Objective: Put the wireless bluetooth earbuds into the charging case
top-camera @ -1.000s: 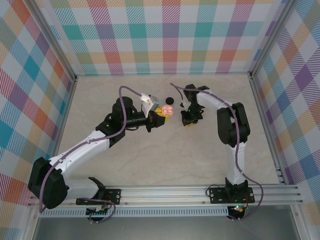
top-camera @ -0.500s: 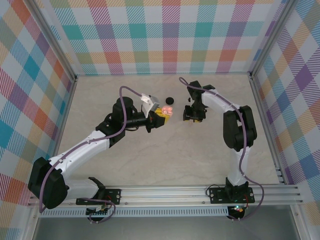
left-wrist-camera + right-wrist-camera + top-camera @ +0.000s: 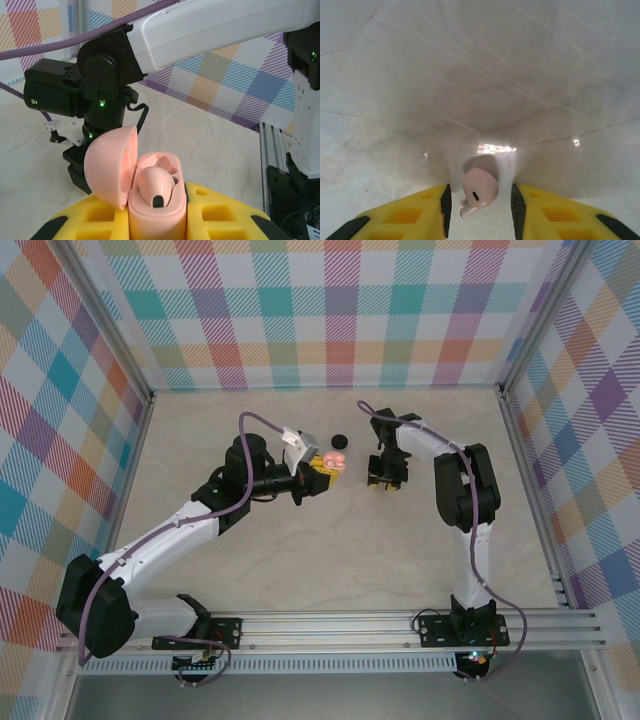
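Left gripper [image 3: 322, 472], out over the middle of the table [image 3: 340, 550], clamped on the pink charging case [image 3: 157, 220], its yellow left fingers [image 3: 85, 220] pressed against the case's two sides. Case upright, hinged lid [image 3: 109, 162] standing open to the left in the wrist view, hollow side facing the body. One pale pink earbud [image 3: 156, 184] seated inside, a dark spot showing on its near end. Right gripper [image 3: 386, 478] close by, to the right of the case in the overhead view and apart from it, pointed down at the tabletop. Jaws there narrowly parted, yellow right fingers [image 3: 405, 217] standing either side of a second pale pink earbud [image 3: 479, 189], a slim gap on each side, neither pad touching it. That earbud lying on the pale marbled surface, rounded head uppermost in the frame, short stem angled toward the lower left, a small dark oval on top. Small black round object [image 3: 339, 439] on the table beyond the two grippers, near the open case but apart from it, toward the back wall.
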Available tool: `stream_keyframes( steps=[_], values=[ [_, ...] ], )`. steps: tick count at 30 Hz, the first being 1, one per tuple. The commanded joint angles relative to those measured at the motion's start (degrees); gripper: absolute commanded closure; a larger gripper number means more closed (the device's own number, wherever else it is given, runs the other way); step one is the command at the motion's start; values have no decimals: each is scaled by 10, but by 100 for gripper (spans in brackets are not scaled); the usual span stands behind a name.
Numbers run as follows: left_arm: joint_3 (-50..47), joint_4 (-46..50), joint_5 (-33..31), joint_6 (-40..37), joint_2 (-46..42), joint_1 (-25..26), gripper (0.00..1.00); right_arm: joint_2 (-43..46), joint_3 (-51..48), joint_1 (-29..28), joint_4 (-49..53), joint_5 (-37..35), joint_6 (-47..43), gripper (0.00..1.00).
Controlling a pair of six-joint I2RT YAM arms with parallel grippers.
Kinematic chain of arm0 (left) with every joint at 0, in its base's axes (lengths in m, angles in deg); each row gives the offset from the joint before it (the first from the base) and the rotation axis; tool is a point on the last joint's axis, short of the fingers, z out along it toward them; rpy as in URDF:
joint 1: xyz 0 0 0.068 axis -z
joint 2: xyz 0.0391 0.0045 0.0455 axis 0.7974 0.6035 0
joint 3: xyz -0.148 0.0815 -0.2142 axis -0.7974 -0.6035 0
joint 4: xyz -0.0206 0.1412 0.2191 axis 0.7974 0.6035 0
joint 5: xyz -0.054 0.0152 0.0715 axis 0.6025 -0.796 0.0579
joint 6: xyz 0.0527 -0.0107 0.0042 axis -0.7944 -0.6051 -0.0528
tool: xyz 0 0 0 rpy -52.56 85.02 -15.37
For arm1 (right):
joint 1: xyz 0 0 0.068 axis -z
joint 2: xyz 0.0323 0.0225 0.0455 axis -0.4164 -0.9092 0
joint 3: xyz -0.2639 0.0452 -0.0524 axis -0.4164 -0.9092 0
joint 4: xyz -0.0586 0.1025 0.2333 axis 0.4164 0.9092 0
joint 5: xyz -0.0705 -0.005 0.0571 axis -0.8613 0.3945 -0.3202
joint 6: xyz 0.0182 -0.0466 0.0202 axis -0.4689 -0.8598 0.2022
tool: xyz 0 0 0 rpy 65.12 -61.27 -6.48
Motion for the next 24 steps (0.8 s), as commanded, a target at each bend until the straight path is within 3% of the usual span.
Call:
stream_keyframes(
  steps=[1, 11, 16, 24],
  values=[
    [9, -1, 1, 6, -2, 8, 93, -20, 29, 0, 5, -9, 1, 64],
    [10, 0, -1, 6, -4, 8, 93, -40, 64, -5, 23, 12, -96, 74],
    [11, 0, 0, 6, -2, 8, 93, -41, 70, -14, 36, 5, -156, 73],
    [14, -2, 2, 9, 3, 8, 93, -33, 67, -17, 35, 9, -163, 66]
  ],
)
